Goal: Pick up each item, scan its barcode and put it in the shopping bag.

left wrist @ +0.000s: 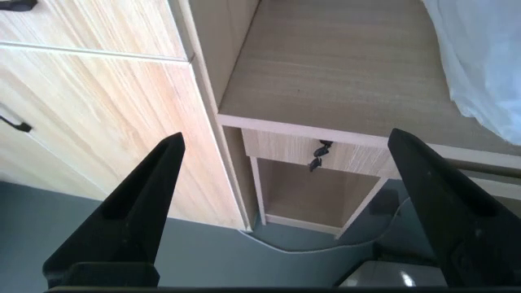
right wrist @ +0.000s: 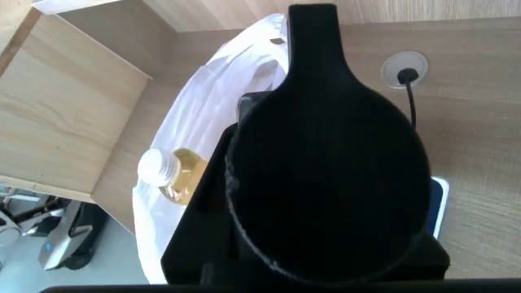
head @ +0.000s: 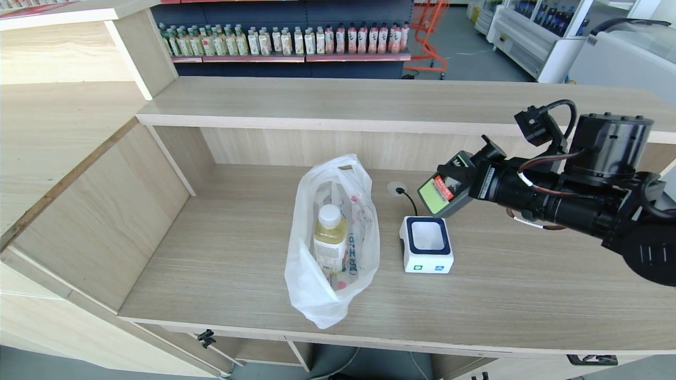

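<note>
Mid counter (head: pixel 528 285), white shopping bag (head: pixel 311 287) open with yellow-drink bottle (head: pixel 330 238) upright inside, scanner (head: pixel 426 244) just beside bag, right gripper (head: pixel 469 182) clamped on green-faced box (head: pixel 441 192) above scanner, left gripper (left wrist: pixel 286 135) spread wide, empty, in front of counter

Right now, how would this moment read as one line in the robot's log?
right gripper: pack held above scanner | left gripper: fingers open, by counter front | shopping bag: bottle inside

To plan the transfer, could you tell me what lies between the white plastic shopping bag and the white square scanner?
In the head view, only a bare strip of wooden counter separates bag and scanner.
</note>
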{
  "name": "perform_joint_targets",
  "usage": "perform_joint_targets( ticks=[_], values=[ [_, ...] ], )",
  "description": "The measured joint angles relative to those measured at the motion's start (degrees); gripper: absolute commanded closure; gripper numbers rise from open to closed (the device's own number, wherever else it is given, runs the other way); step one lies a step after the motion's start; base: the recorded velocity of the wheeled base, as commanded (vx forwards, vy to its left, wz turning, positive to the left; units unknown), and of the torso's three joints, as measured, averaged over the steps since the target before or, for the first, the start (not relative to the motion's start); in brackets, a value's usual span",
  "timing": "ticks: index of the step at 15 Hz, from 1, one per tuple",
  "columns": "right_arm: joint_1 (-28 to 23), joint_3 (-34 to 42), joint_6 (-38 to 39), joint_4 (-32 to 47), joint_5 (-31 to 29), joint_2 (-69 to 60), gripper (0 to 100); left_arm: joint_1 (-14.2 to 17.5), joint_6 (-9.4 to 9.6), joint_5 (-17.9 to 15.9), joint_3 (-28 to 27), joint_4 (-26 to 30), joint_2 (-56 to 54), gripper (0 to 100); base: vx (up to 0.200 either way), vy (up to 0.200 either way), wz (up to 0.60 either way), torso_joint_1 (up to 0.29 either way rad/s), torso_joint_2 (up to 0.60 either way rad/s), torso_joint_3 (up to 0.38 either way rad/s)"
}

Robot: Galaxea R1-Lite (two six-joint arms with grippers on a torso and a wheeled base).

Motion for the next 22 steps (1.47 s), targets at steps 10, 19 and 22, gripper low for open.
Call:
perform_joint_targets(
  ticks=[10,19,22],
  values=[
    [0.0,-11.7,-3.8,3.5,-1.8,14.4,100,0.0,0.01,0.0,0.0,0.0,0.0,0,0.000,0.000,0.00,0.000,0.00,0.000],
    [5.9,-21.1,-19.6,-4.6,-1.8,30.0,100,0.0,0.01,0.0,0.0,0.0,0.0,0,0.000,0.000,0.00,0.000,0.00,0.000],
    [8.1,-25.7,-21.1,-6.6,-1.8,34.5,100,0.0,0.01,0.0,0.0,0.0,0.0,0,0.000,0.000,0.00,0.000,0.00,0.000]
  ],
)
